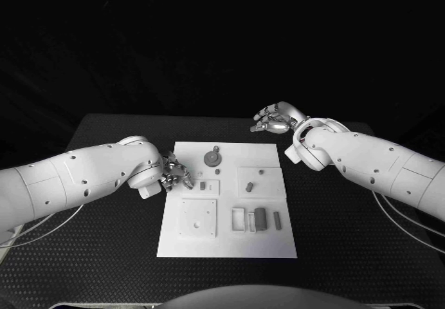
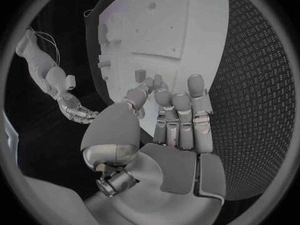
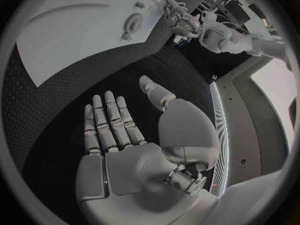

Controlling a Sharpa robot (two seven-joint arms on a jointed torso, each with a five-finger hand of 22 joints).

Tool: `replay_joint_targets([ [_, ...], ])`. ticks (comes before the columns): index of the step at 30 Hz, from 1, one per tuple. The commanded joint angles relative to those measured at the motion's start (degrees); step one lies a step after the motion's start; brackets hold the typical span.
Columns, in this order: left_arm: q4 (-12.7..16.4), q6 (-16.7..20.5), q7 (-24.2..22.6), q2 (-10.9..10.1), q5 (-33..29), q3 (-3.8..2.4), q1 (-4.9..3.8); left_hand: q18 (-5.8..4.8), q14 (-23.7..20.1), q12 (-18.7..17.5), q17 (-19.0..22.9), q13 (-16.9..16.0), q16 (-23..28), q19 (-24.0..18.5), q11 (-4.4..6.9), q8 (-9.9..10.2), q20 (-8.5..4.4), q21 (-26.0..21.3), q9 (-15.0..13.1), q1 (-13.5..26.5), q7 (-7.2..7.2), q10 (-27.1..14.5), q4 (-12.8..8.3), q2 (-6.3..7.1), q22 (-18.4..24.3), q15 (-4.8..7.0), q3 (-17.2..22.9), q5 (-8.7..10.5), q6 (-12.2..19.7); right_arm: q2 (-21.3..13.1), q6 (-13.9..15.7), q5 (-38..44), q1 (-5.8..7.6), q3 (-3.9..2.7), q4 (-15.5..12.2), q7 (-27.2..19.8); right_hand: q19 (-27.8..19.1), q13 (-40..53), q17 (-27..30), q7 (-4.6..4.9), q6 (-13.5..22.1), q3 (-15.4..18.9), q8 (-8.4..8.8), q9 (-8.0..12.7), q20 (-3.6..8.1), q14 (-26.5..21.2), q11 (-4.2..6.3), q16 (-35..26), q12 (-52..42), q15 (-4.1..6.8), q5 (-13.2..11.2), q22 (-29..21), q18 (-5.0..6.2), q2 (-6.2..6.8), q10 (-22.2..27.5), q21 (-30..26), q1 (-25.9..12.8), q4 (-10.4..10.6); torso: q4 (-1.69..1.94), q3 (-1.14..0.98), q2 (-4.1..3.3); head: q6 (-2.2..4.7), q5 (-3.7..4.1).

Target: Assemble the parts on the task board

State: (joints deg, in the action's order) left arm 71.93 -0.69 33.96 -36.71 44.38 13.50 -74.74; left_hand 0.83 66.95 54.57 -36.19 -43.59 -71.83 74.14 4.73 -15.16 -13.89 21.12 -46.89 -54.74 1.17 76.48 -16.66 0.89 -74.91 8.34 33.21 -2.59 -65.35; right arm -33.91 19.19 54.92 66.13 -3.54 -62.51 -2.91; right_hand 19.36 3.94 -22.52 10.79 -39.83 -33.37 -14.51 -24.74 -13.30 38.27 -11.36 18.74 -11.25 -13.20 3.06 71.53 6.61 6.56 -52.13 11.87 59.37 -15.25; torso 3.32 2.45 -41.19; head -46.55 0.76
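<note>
Left hand [image 1: 174,174] sits at the left edge of the task board [image 1: 264,248], in the left centre of the head view. We see its fingers [image 2: 180,112] extended side by side over the board's edge, thumb curved towards them, and nothing held between them in the left wrist view; we read this hand as empty and nearly closed.

Right hand [image 1: 274,120] is in the upper right of the head view, over the black table [image 1: 102,270] beyond the board's far right corner and well apart from the board. In the right wrist view its palm [image 3: 134,165] is flat and its fingers are straight and spread, holding nothing.

We locate the task board in the centre of the head view, lying flat on the table. Near its upper edge lies a round disc-shaped part [image 1: 212,157] with a small piece just beside it. To the right of the disc, a square recess [image 1: 262,181] holds a small upright part [image 1: 249,187]. In the lower left of the board is a raised square plate [image 1: 197,218]. To its right, several narrow bar-shaped parts [image 1: 260,219] lie side by side. A small dark part [image 1: 203,186] stands close to the left hand's fingertips; we cannot tell whether they touch it.
</note>
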Motion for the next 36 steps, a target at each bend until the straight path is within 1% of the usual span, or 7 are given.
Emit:
replay_joint_targets([
  [1, -0.1, -1.1, 0.7, 0.0, 0.7, 0.17, 0.26, -0.44, -0.1, 0.0, 0.1, 0.1, -0.3, 0.0, 0.49, -1.5, -0.16, 0.3, -1.6, -1.0, 0.01, 0.0, 0.3, -1.45, -1.2, 0.27, 1.2, -0.24, -0.4, 0.0, -0.8, 0.1, 0.01, -0.03, 0.0, -0.2, 0.0, -0.1, 0.1, 2.47, 0.5, 0.1, -0.37, 0.1, 0.03, 0.1, -0.02, -0.3, 0.4, -0.45, 0.0, 0.1, -0.81, -0.21, -0.4, -0.3, 0.2, 0.3, -0.03, 0.03, -0.03, 0.01, -0.01],
  [3, -0.1, -1.5, 0.7, 0.0, 0.8, 0.17, 0.26, -0.45, -0.1, 0.0, 0.1, 0.1, -0.3, 0.0, 0.46, -1.5, -0.15, 0.3, -1.6, -0.9, 0.04, 0.0, 0.3, -1.30, -1.2, 0.27, 1.2, -0.23, -0.4, 0.0, -0.8, 0.1, 0.01, -0.03, -0.1, -0.2, 0.0, -0.1, 0.1, 2.48, 0.5, 0.1, -0.37, 0.1, 0.02, 0.1, -0.02, -0.4, 0.4, -0.46, 0.0, 0.1, -0.81, -0.20, -0.5, -0.4, 0.2, 0.3, -0.03, 0.00, -0.01, 0.02, -0.02],
  [9, -0.2, -1.8, 0.7, 0.0, 0.8, 0.17, 0.26, -0.49, -0.3, 0.0, 0.2, 0.2, -0.3, -0.1, 0.32, -1.3, -0.12, 0.3, -1.5, -0.1, 0.18, -0.2, 0.5, -0.16, -1.2, 0.27, 0.8, -0.23, 0.0, -0.1, -0.9, 0.1, 0.01, -0.03, -0.1, -0.1, -0.1, -0.1, 0.2, 2.49, 0.5, 0.1, -0.37, 0.1, 0.02, 0.0, -0.03, -0.5, 0.5, -0.51, 0.0, 0.2, -0.82, -0.15, -0.5, -0.4, 0.2, 0.2, 0.00, 0.01, -0.02, -0.05, 0.00],
  [13, -0.1, -2.1, 0.7, 0.0, 0.8, 0.17, 0.26, -0.52, -0.3, 0.0, 0.3, 0.2, -0.3, -0.1, 0.28, -1.2, -0.10, 0.3, -1.4, 0.8, 0.21, -0.2, 0.7, 0.97, -1.2, 0.27, 0.2, -0.22, 0.0, -0.1, -1.0, 0.1, 0.01, -0.02, 0.0, -0.1, -0.1, -0.1, 0.2, 2.52, 0.6, 0.1, -0.37, 0.1, 0.01, 0.0, -0.05, -0.5, 0.6, -0.54, 0.0, 0.2, -0.83, -0.13, -0.5, -0.5, 0.2, 0.2, -0.04, 0.01, -0.02, -0.05, -0.02],
  [18, -0.2, -2.6, 0.8, -0.1, 0.8, 0.17, 0.26, -0.49, -0.3, 0.1, 0.4, 0.3, -0.4, -0.1, 0.30, -1.2, -0.16, 0.4, -1.4, 2.3, 0.19, -0.2, 1.0, 2.06, -1.2, 0.30, -1.2, -0.27, -0.1, -0.1, -1.1, 0.1, 0.01, -0.02, 0.0, 0.0, -0.2, -0.1, 0.4, 2.57, 0.6, 0.1, -0.41, 0.1, 0.01, -0.3, -0.09, -0.7, 0.9, -0.62, 0.0, 0.3, -0.86, -0.08, -0.6, -0.6, 0.3, 0.2, -0.08, -0.01, -0.03, -0.09, -0.03],
  [23, -0.2, -2.7, 0.8, -0.1, 0.8, 0.17, 0.26, -0.44, -0.4, 0.2, 0.4, 0.3, -0.5, -0.1, 0.34, -1.2, -0.21, 0.3, -1.3, 3.0, 0.15, -0.3, 1.1, 2.53, -1.2, 0.35, -2.1, -0.28, -0.1, -0.1, -1.1, 0.1, 0.01, -0.02, 0.0, 0.0, -0.2, -0.1, 0.4, 2.58, 0.6, 0.1, -0.43, 0.1, 0.00, -0.3, -0.09, -0.7, 0.9, -0.66, 0.0, 0.4, -0.87, -0.05, -0.6, -0.7, 0.3, 0.1, 0.00, 0.01, -0.03, -0.11, 0.03],
  [36, -0.2, -2.7, 0.8, -0.2, 1.3, 0.17, 0.26, -0.42, -0.4, 0.3, 0.6, 0.4, -0.6, -0.1, 0.40, -1.2, -0.24, 0.3, -1.2, 3.9, 0.09, -0.3, 1.6, 3.05, -1.1, 0.39, -2.9, -0.28, -0.2, -0.1, -1.2, 0.1, 0.00, -0.02, -0.1, 0.0, -0.2, -0.1, 0.5, 2.60, 0.6, 0.1, -0.48, 0.2, -0.02, -0.5, -0.10, -0.9, 1.1, -0.71, -0.1, 0.5, -0.90, -0.04, -0.7, -0.8, 0.3, 0.1, -0.05, 0.00, -0.02, -0.10, 0.02],
])
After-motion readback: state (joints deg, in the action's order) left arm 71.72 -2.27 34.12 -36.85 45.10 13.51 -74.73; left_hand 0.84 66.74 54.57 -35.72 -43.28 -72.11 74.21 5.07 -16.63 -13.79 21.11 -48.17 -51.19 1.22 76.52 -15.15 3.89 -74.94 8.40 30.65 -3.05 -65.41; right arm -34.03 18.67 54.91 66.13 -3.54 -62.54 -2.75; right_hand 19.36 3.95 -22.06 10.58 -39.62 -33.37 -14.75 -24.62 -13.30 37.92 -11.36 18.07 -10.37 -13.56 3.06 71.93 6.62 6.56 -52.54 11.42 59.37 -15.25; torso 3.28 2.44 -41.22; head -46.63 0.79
